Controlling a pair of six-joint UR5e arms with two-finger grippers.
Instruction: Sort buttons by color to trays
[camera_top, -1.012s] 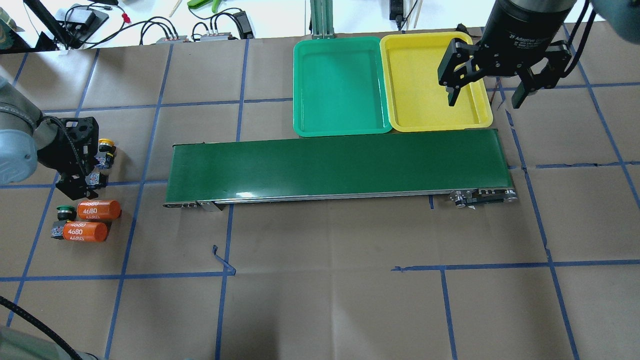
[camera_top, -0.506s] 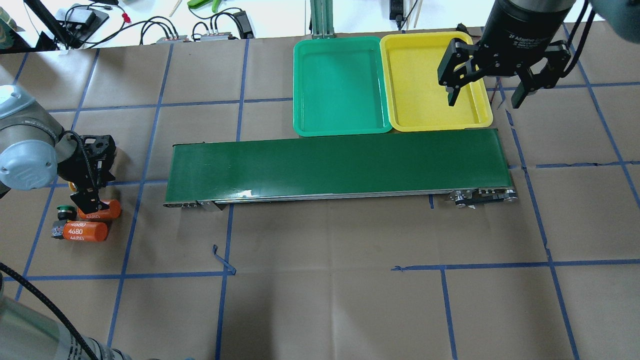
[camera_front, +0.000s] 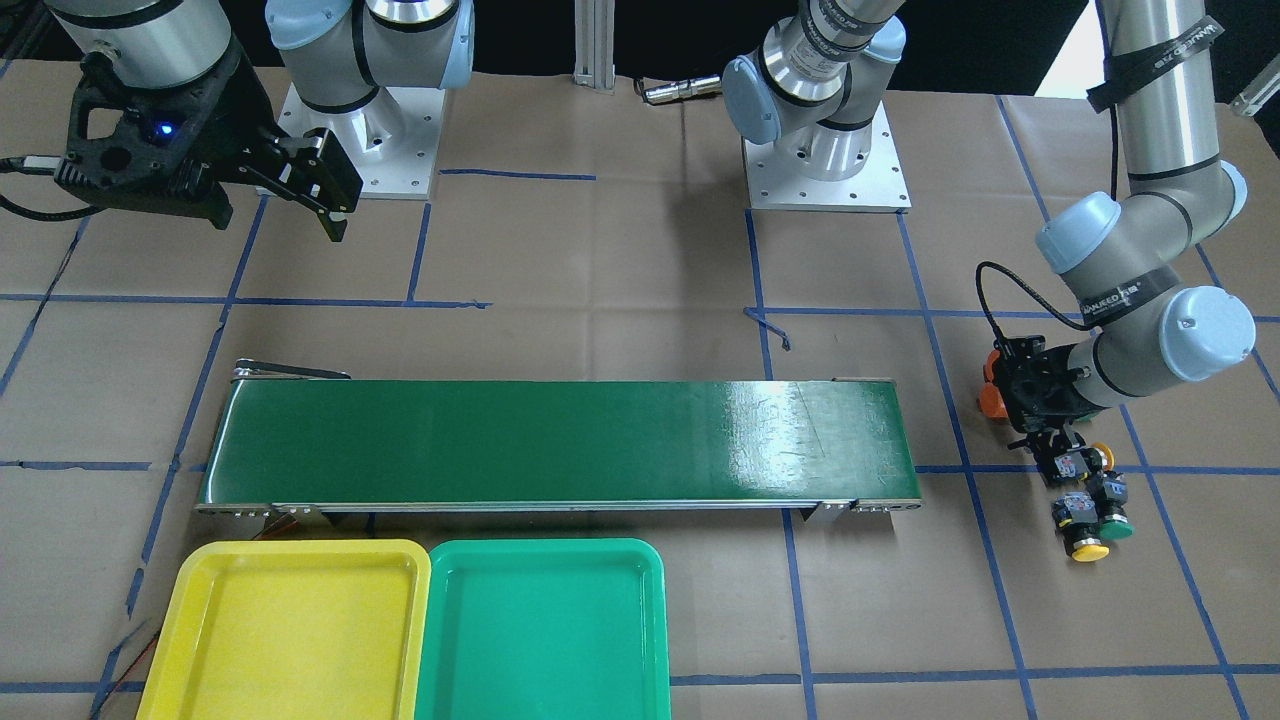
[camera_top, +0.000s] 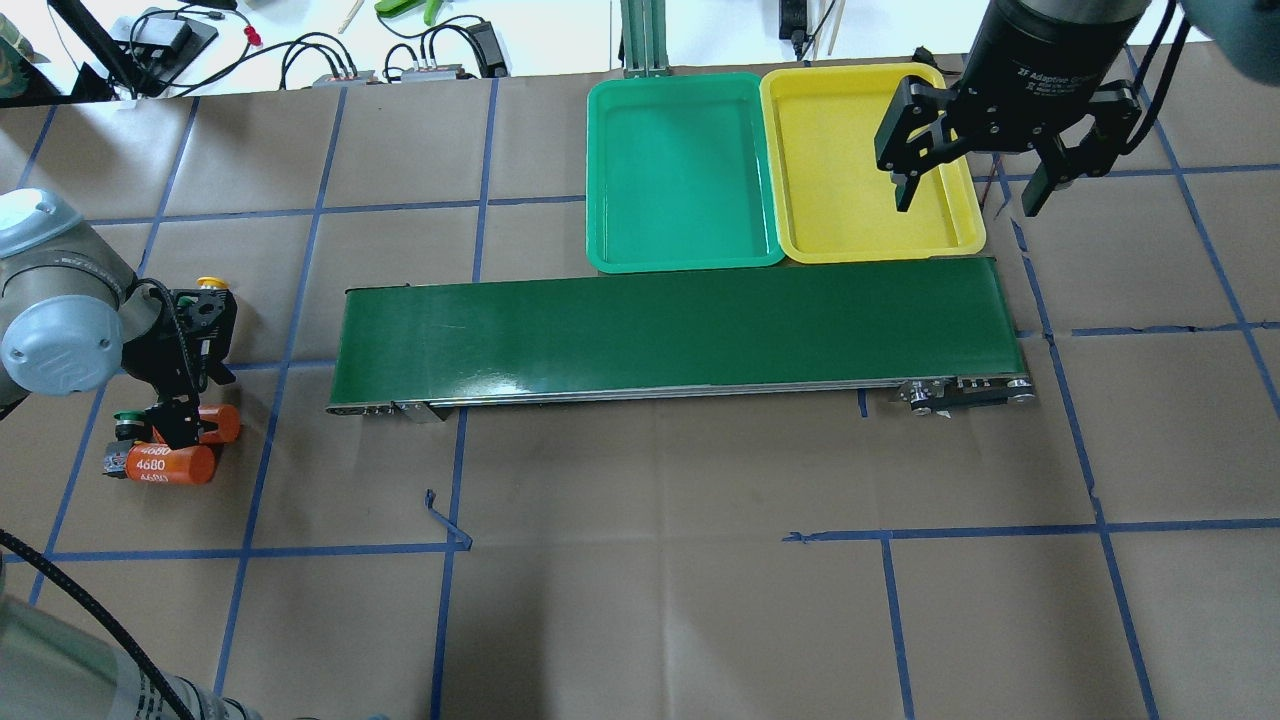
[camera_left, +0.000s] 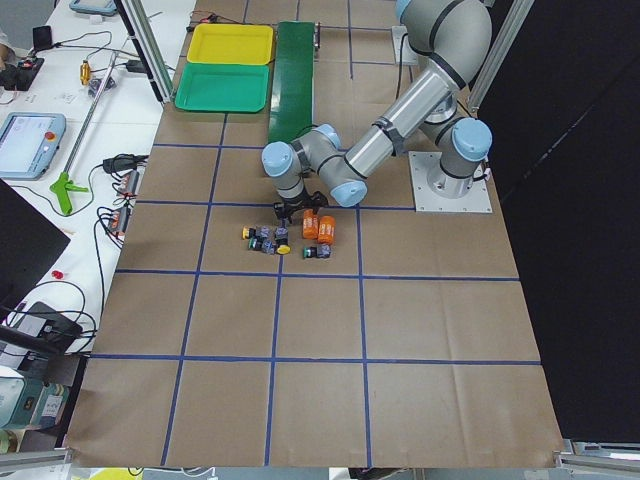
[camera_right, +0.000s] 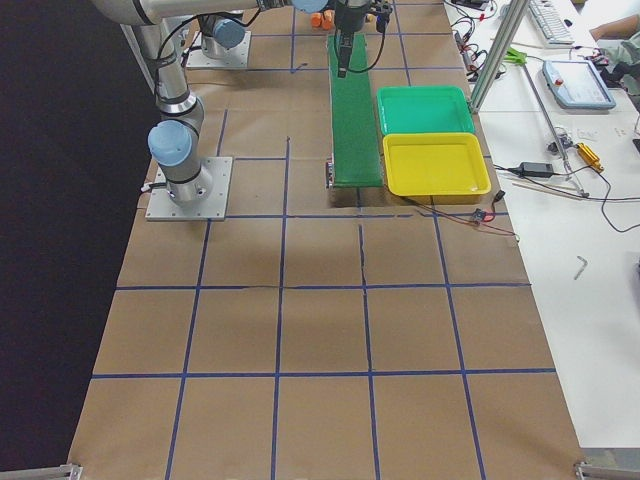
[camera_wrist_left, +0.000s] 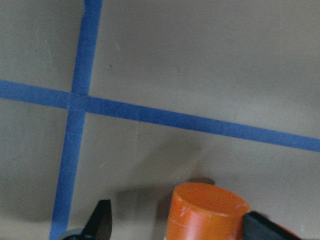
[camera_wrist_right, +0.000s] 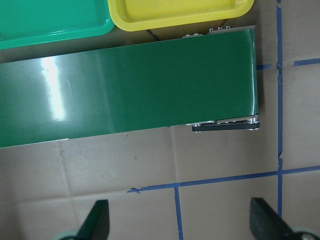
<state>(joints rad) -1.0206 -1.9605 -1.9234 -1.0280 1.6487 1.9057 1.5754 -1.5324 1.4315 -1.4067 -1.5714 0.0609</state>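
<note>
Orange cylinders (camera_top: 165, 463) crowd the buttons (camera_front: 1086, 545), left pincer (camera_wrist_left: 181, 220) spread wide astride one; right pincer (camera_top: 968, 205) gapes wide, empty.

Overhead camera: behind my robot, looking forward and down, mid distance; belt (camera_top: 680, 335) centred, green tray (camera_top: 680, 170) and yellow tray (camera_top: 850, 170) at the far edge. Front camera: across the table (camera_front: 600, 300), facing the robot, steep; I see the same belt and trays, mirrored. Left and right end cameras: high, far off, looking along the table toward each other. Left wrist camera: very close to the paper, orange cylinder (camera_wrist_left: 207, 210) at bottom. Right wrist camera: higher, straight down on the belt's end.
</note>
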